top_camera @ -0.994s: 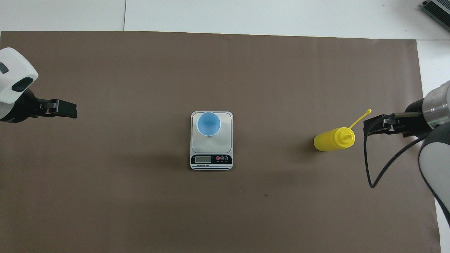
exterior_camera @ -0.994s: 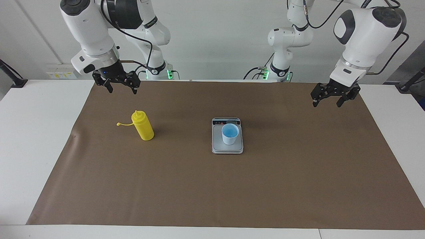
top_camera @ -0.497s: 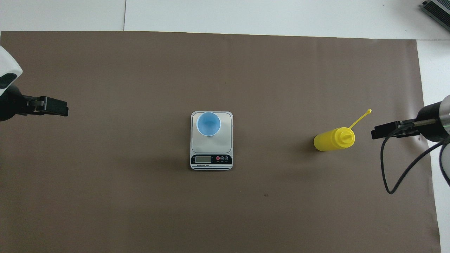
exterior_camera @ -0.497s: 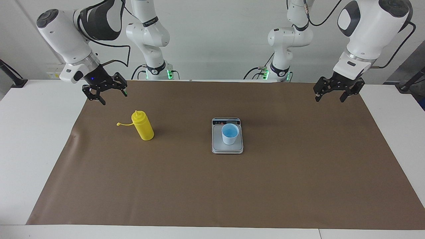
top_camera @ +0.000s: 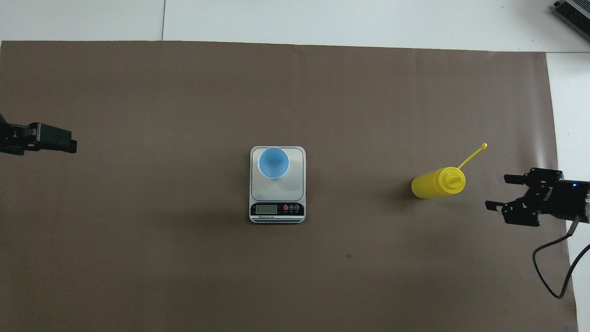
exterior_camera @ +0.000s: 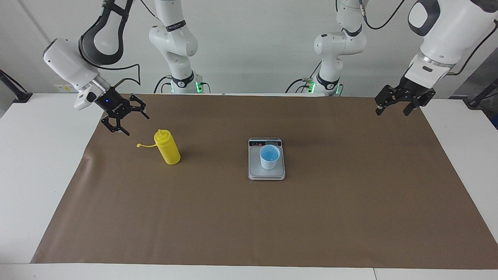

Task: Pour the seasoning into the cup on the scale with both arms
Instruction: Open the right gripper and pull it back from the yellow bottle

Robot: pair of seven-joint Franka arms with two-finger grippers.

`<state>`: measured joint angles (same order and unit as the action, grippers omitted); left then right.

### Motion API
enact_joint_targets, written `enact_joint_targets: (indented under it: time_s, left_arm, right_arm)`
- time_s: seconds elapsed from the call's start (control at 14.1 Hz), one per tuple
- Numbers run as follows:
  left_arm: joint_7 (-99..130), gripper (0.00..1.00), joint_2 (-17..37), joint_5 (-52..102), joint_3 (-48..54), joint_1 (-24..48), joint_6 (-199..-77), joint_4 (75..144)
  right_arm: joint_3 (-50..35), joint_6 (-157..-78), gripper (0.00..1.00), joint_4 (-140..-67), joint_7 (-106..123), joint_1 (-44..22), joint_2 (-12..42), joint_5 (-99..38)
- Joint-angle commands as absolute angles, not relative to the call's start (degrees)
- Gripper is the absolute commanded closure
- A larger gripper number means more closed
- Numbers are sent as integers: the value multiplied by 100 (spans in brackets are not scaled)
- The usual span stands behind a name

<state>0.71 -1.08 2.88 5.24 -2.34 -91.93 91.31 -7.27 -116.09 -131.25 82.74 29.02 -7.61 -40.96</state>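
The yellow seasoning bottle (exterior_camera: pixel 168 149) stands upright on the brown mat toward the right arm's end of the table, and its cap strap hangs out to the side; it also shows in the overhead view (top_camera: pixel 435 183). The light-blue cup (exterior_camera: pixel 269 156) (top_camera: pixel 273 162) stands on the silver scale (exterior_camera: pixel 256 168) (top_camera: pixel 278 191) at mid-table. My right gripper (exterior_camera: pixel 134 122) (top_camera: pixel 498 190) is open and empty. It is tilted sideways in the air beside the bottle's top and does not touch it. My left gripper (exterior_camera: pixel 392 112) (top_camera: pixel 69 146) is open and empty, up over the mat's edge at the left arm's end.
The brown mat (exterior_camera: pixel 249 217) covers most of the white table (exterior_camera: pixel 39 155). A grey device (top_camera: pixel 574 11) lies at the table corner farthest from the robots, at the right arm's end.
My right gripper has dropped, moved a little toward the robots' side of the table and turned sideways to face the bottle. My left gripper has drawn back toward its own end. Bottle, cup and scale have not moved.
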Motion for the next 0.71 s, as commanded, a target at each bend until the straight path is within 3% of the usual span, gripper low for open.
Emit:
enact_joint_targets:
  time_s: [0.0,0.64]
  left_arm:
    - [61,0,106,26,615,-97,-8982,8771]
    - [44,0,-79,26,615,-105,-9088,9070]
  right_arm:
    - [-773,-11830,0,-13297,9533,3102,-379,-4796]
    - [-791,-11795,0,-13860,11213,2945,17,-6457]
